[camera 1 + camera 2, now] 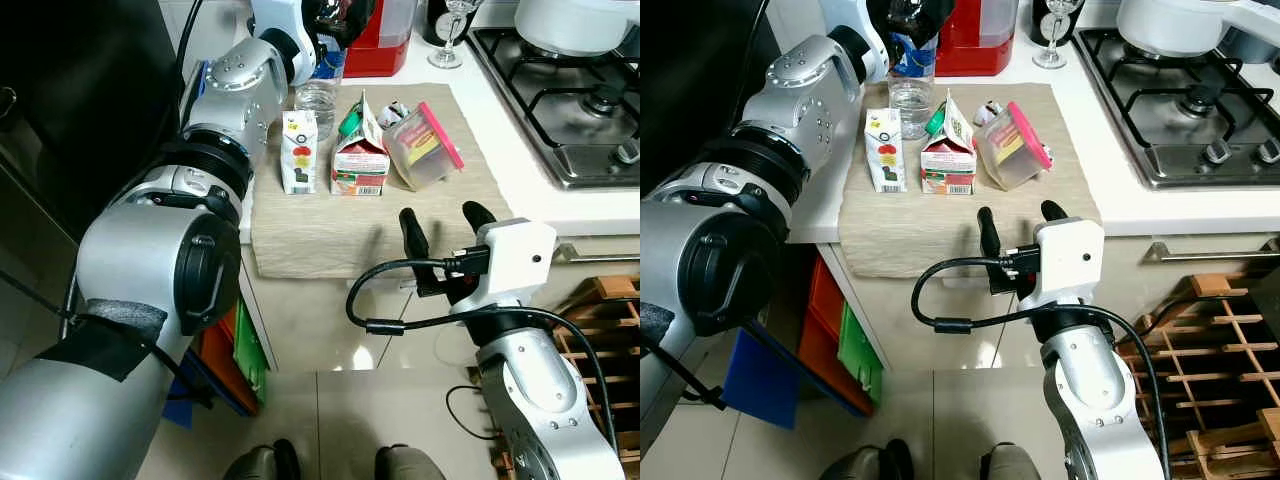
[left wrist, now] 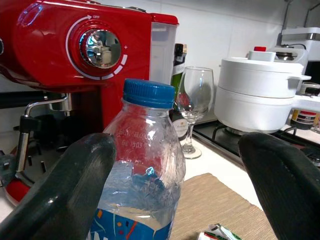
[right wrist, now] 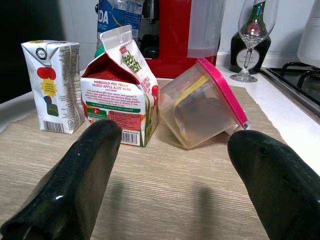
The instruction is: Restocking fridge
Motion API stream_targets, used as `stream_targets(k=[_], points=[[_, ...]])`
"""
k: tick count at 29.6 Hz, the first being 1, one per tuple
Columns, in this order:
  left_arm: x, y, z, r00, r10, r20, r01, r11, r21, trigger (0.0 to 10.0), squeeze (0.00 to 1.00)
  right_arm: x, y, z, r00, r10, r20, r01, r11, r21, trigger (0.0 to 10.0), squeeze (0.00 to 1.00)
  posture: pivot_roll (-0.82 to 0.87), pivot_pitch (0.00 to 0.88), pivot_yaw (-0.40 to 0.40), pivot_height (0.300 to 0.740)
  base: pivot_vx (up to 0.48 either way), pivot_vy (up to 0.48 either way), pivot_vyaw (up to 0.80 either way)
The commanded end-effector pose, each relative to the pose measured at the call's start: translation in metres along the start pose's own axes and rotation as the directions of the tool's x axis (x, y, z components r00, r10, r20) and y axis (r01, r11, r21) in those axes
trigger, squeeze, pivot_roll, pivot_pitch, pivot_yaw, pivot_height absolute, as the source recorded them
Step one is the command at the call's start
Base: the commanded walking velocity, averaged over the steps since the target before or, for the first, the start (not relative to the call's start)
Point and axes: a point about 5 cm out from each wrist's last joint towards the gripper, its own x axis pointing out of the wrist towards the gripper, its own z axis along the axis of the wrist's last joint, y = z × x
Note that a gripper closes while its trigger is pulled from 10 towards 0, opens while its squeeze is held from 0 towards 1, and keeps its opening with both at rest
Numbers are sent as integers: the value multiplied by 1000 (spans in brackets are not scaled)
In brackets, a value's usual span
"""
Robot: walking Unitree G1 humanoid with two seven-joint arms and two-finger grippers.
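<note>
On a beige mat (image 1: 330, 240) on the counter stand a clear water bottle (image 1: 320, 95) with a blue cap, a small white juice carton (image 1: 299, 150) and a red-and-white gable-top carton (image 1: 361, 150). A plastic container (image 1: 425, 145) with a pink lid lies tipped beside them. My left gripper (image 2: 177, 145) is open at the back of the mat, one finger on each side of the bottle (image 2: 142, 165), not closed on it. My right gripper (image 1: 442, 215) is open and empty over the mat's front edge, pointing at the gable-top carton (image 3: 122, 95) and the container (image 3: 205, 105).
A red coffee machine (image 1: 385, 40) and a wine glass (image 1: 450, 30) stand behind the mat. A gas hob (image 1: 570, 100) with a white pot (image 1: 575, 20) lies to the right. A dark cabinet (image 1: 80, 100) is at left, a wooden rack (image 1: 600, 330) at lower right.
</note>
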Motion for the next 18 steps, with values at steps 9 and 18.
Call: stream_targets(k=[9,18], points=[[1,-2,2,1000,-2,-11,2,1000,7,10000,0,-2,1,2,1000,-1,0,1,1000,2,10000,0,-419,133,89,740,0,0,0],[1,-2,2,1000,-2,-11,2,1000,7,10000,0,-2,1,2,1000,-1,0,1,1000,2,10000,0,-419,133,89,740,0,0,0]])
